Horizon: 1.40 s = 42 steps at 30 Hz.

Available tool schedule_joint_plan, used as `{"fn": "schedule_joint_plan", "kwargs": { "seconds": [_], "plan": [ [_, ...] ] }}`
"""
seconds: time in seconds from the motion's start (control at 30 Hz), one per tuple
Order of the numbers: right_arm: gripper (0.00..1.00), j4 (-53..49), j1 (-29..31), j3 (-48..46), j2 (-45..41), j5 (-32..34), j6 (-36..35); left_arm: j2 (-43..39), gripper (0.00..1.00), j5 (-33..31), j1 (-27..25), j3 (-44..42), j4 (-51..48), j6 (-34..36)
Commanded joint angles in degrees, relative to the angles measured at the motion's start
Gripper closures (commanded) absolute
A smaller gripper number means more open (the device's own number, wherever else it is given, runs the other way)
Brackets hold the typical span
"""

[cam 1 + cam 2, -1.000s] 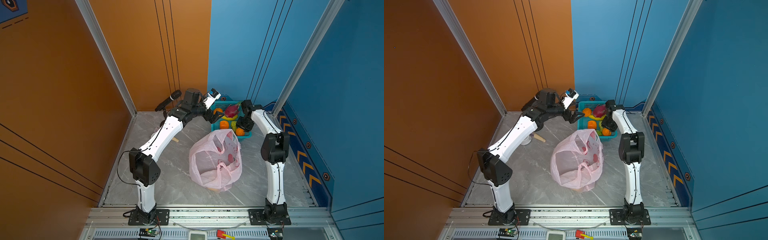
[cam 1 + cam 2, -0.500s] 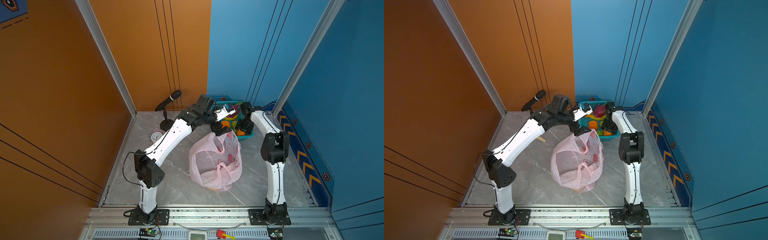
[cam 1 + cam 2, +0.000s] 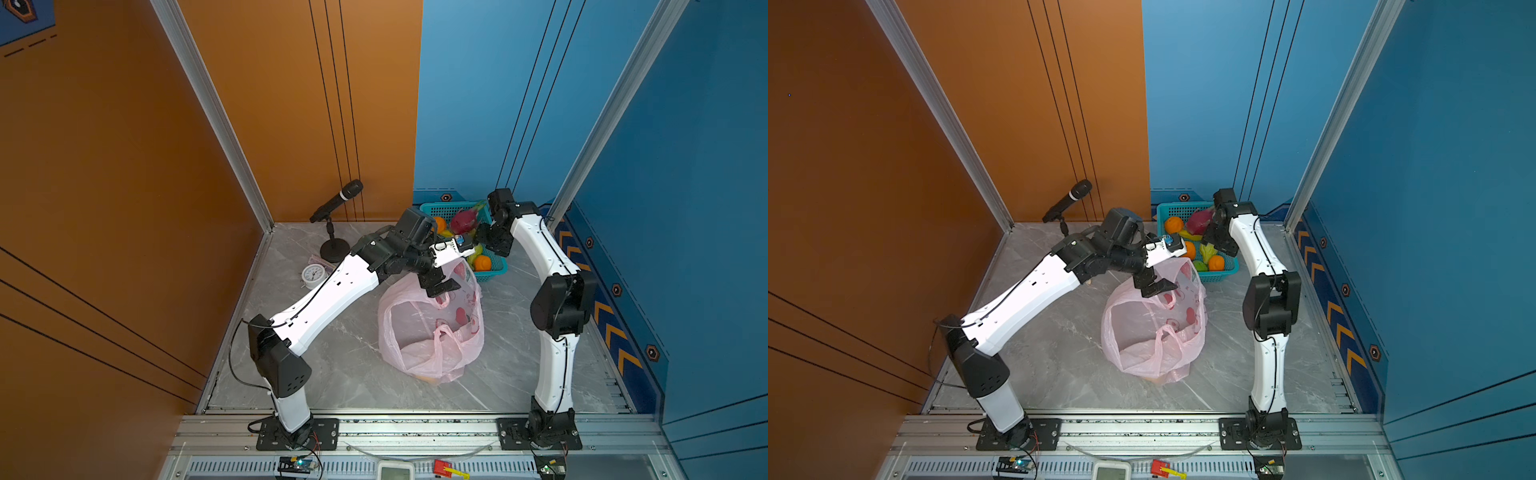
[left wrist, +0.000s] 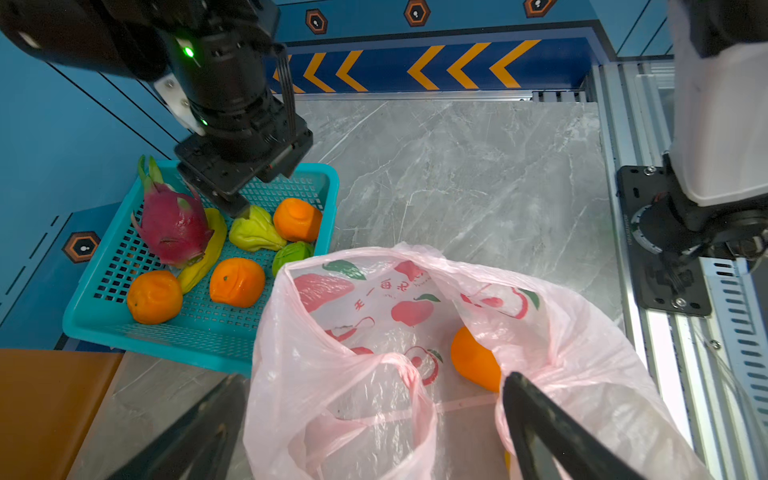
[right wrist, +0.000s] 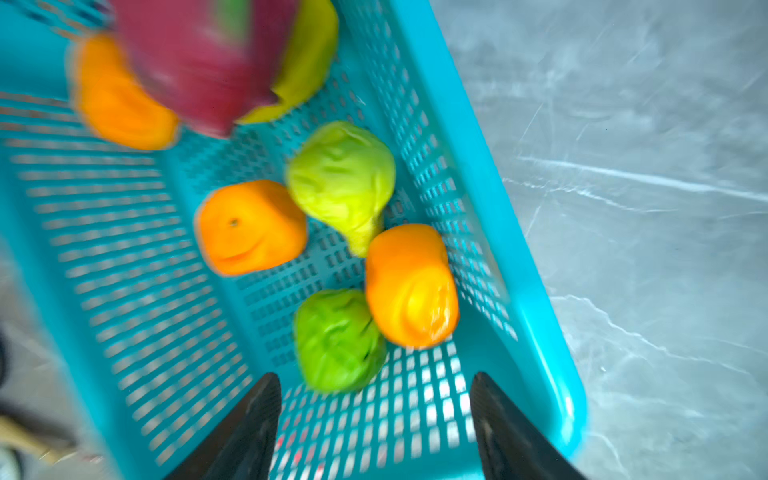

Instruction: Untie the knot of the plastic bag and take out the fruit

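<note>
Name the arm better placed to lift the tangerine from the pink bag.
Left. The left gripper, open, hangs over the pink plastic bag, near the orange tangerine inside; the right gripper is over the teal perforated basket.

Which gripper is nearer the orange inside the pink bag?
Left. The left gripper is at the mouth of the bag, close to the orange; the right gripper is over the basket.

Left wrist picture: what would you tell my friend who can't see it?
An open pink plastic bag holds an orange fruit, with the left tool open at its mouth. Beside it, a teal basket holds more fruit.
</note>
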Motion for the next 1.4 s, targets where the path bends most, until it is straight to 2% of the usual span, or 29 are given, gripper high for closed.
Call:
{"fn": "schedule_joint_plan", "kwargs": {
  "seconds": [0.0,0.43,0.6,0.93,1.0,1.07,1.17,1.27,1.37],
  "plan": [
    [0.26,-1.67,1.96,-2.07,-7.55,2.01,1.75,-5.38,0.02,-2.59,-1.64,-4.01,0.38,-1.09],
    [0.21,4.38,12.18,-21.19,-33.16,3.83,6.43,-26.61,0.02,-9.16,-8.58,-25.81,9.62,-13.09],
    [0.22,6.85,15.89,-28.49,-40.2,2.73,9.56,-30.59,0.0,-10.95,-9.29,-29.35,10.04,-20.36],
    [0.27,9.77,21.53,-43.82,-50.22,1.7,15.96,-29.09,0.12,-14.74,-10.66,-30.49,10.38,-37.66],
    [0.26,9.64,22.45,-46.75,-51.0,1.67,16.85,-28.03,0.19,-16.01,-11.53,-30.42,10.79,-39.8],
    [0.19,6.75,23.38,-48.78,-50.86,3.04,18.18,-26.85,0.22,-17.08,-12.24,-30.38,11.68,-41.89],
    [0.13,3.49,23.64,-50.86,-49.29,1.14,17.6,-24.29,0.28,-18.29,-12.94,-30.43,11.82,-45.21],
    [0.09,4.42,24.19,-54.96,-49.51,0.9,15.71,-22.04,0.34,-20.0,-14.23,-30.99,12.01,-47.05],
    [0.05,8.85,23.86,-59.71,-50.57,-2.27,15.5,-19.95,0.35,-23.19,-16.12,-31.22,11.94,-47.44]
  ]
}}
